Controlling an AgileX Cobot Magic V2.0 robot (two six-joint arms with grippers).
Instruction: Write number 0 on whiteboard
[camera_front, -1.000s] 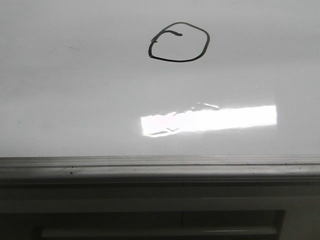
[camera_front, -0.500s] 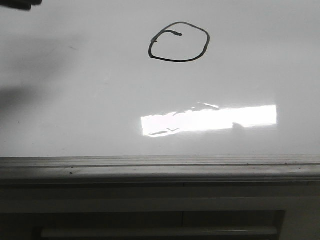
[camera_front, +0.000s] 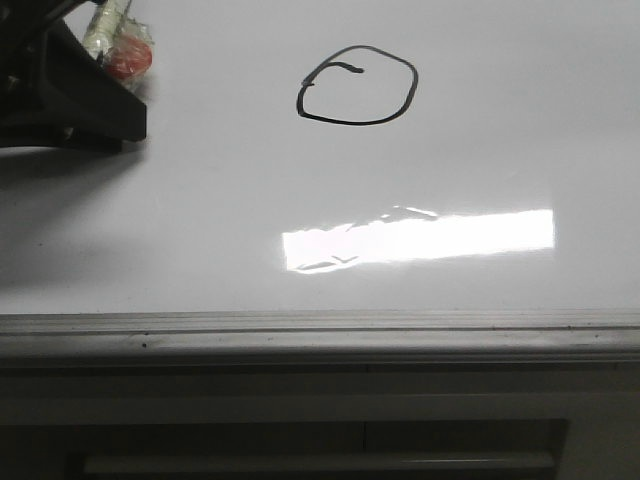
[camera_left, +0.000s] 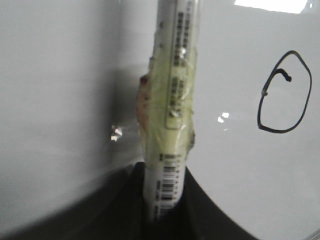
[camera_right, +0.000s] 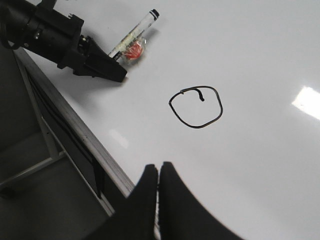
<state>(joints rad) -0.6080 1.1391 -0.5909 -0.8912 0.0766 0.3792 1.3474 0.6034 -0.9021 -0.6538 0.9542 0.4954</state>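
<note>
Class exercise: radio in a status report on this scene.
Left gripper shut on marker, off the number 0. Right gripper shut, empty. Whiteboard: loop drawn, unobstructed.

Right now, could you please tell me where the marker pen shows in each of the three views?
Front view: marker pen at the top left corner, in the left gripper.
Left wrist view: pen fills the centre, running lengthwise.
Right wrist view: pen at upper left, beyond the dark gripper.
Shared landmark: the drawn 0 on the whiteboard.
</note>
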